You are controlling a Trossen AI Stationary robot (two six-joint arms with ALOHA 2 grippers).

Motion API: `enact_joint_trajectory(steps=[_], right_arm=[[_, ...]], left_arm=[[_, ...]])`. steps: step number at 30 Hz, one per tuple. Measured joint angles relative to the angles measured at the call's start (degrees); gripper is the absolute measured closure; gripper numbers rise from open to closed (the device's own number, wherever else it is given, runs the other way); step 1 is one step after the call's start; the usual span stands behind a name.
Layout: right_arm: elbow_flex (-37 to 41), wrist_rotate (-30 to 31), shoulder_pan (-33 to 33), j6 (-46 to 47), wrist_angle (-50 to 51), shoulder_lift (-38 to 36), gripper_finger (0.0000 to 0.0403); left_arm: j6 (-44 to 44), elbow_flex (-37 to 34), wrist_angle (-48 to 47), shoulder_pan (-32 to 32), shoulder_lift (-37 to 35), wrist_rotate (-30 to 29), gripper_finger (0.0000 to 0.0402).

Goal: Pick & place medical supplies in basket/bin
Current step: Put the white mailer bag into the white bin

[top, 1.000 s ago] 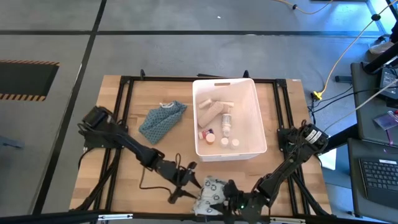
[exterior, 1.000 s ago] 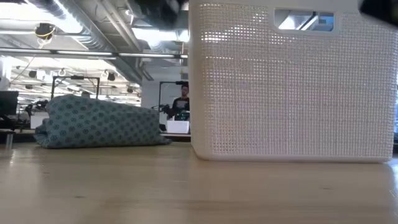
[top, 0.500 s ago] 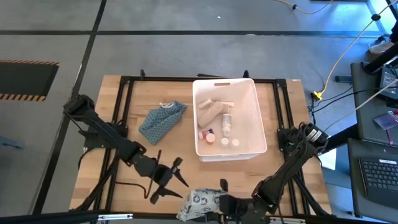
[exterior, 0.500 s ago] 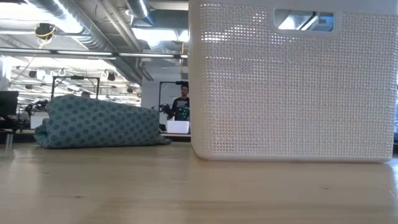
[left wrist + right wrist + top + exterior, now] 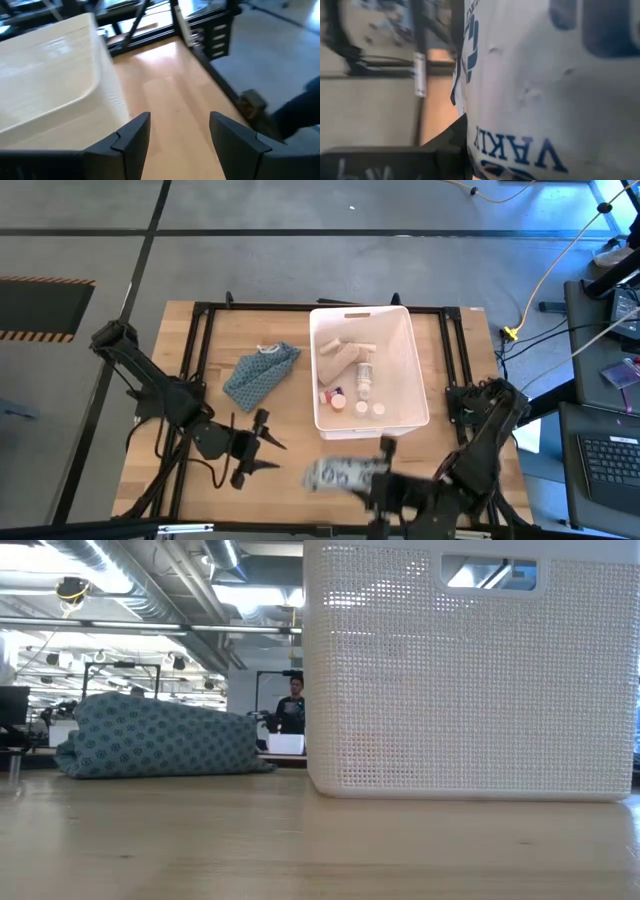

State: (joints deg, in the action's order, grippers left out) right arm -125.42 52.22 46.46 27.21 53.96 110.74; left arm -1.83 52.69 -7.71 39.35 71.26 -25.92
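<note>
With the right tool (image 5: 372,477) clenched on the soft pack (image 5: 345,473), we should lift it clear above the bin's (image 5: 420,370) near wall, just ahead, while the left tool (image 5: 262,445) waits released.

This is a robotics lab or industrial workshop. The pale wooden tabletop (image 5: 270,420) sits in a black metal frame (image 5: 205,320) on a grey concrete floor (image 5: 300,210) marked with dark lines and a black-and-orange hazard strip (image 5: 40,335). A yellow cable (image 5: 545,280) trails toward a side desk with a black keyboard (image 5: 610,455). Beyond the tabletop, exposed silver ceiling ducts (image 5: 150,590), strip lights and a standing person (image 5: 292,712) among workstations show.
</note>
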Motion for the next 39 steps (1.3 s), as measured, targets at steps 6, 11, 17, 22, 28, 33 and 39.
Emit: enact_joint_trajectory(steps=[6,11,17,22,28,33,39], right_arm=[[-9.78,-0.83,-5.68,8.40,28.14,-0.13,0.0272],[-6.69,-12.38,-13.64,7.19,35.00,-4.08,0.0272],[-3.63,-18.06,-22.82,-1.39,35.77,-7.12,0.0272],[-3.50,-22.93,-27.75,-6.68,35.99,-7.84,0.0272],[-3.48,-29.83,-34.50,-2.14,36.03,-7.89,0.0272],[-3.46,-36.87,-40.83,9.02,36.05,-7.89,0.0272],[-3.40,-40.35,-47.32,13.16,36.03,-7.89,0.0272]], left_arm=[[-0.31,-0.02,-3.13,-0.11,-1.18,-6.56,0.0203],[3.16,-0.02,-3.21,-0.11,-1.22,-10.40,0.0203],[4.73,-0.04,-3.10,-0.22,-1.24,-17.82,0.0203],[5.66,-0.04,-3.34,-0.24,-1.24,-20.05,0.0203],[6.10,-0.04,-3.33,-0.52,-1.24,-21.87,0.0203],[6.10,-0.07,-3.32,-0.87,-1.24,-22.05,0.0203],[6.10,-0.07,-3.32,-0.87,-1.24,-22.44,0.0203]])
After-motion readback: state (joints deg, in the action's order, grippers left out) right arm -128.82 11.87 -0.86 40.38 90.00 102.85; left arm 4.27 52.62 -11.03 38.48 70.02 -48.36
